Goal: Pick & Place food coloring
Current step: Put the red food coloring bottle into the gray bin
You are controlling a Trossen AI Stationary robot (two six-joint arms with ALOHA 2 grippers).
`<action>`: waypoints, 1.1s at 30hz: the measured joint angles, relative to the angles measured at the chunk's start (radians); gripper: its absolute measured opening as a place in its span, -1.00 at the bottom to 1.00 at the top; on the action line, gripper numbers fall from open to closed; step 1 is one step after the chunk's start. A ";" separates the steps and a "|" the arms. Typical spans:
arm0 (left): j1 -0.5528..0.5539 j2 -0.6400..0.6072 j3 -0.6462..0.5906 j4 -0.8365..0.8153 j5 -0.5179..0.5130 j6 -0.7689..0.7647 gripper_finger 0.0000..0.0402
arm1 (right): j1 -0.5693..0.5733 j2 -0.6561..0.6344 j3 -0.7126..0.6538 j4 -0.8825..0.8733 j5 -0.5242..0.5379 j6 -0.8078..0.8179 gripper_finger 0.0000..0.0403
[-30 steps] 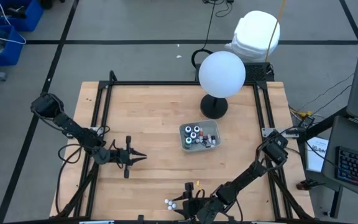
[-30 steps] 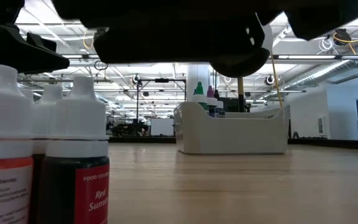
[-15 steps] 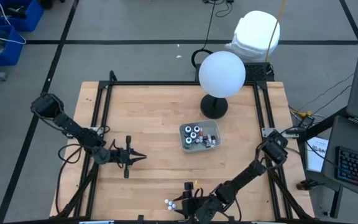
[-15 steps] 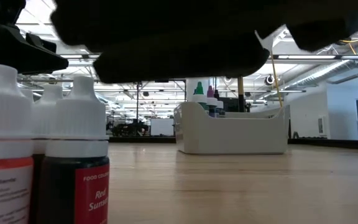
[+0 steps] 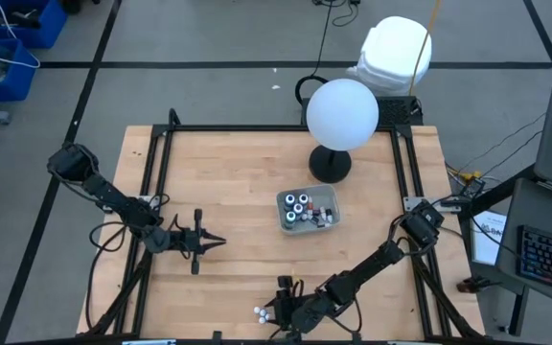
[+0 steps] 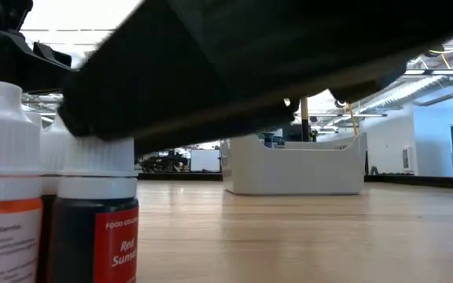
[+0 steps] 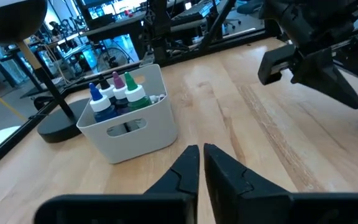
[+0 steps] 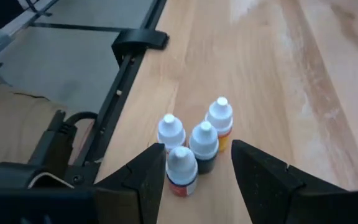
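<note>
Hovering with fingers spread, the right gripper (image 8: 197,171) frames four small white-capped food coloring bottles (image 8: 194,144) just ahead; left gripper (image 7: 201,163) waits clenched.

Even, bright overhead light covered the worktop (image 5: 238,182) in the high view, with soft, short shadows beneath the arms. The white globe lamp (image 5: 342,114) glared almost featureless. In the low view the ceiling lights were blown out, and a dark, blurred arm mass lay silhouetted across the upper picture; the nearest bottles (image 6: 93,204) loomed soft-edged, while the white bin (image 6: 293,167) looked sharper. The wrist views were clear, though their nearest dark claw fingers (image 8: 148,174) looked blurry.
</note>
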 joint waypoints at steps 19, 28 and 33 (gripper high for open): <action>0.000 0.000 0.000 0.000 0.000 -0.001 -0.71 | -0.009 0.000 -0.001 -0.019 -0.046 0.047 -0.15; 0.000 0.000 0.000 0.000 0.000 -0.001 -0.71 | -0.019 0.000 -0.001 -0.018 -0.046 0.048 -0.25; 0.000 0.000 0.000 0.000 0.000 -0.001 -0.71 | -0.019 0.000 -0.001 -0.018 -0.055 0.048 -0.37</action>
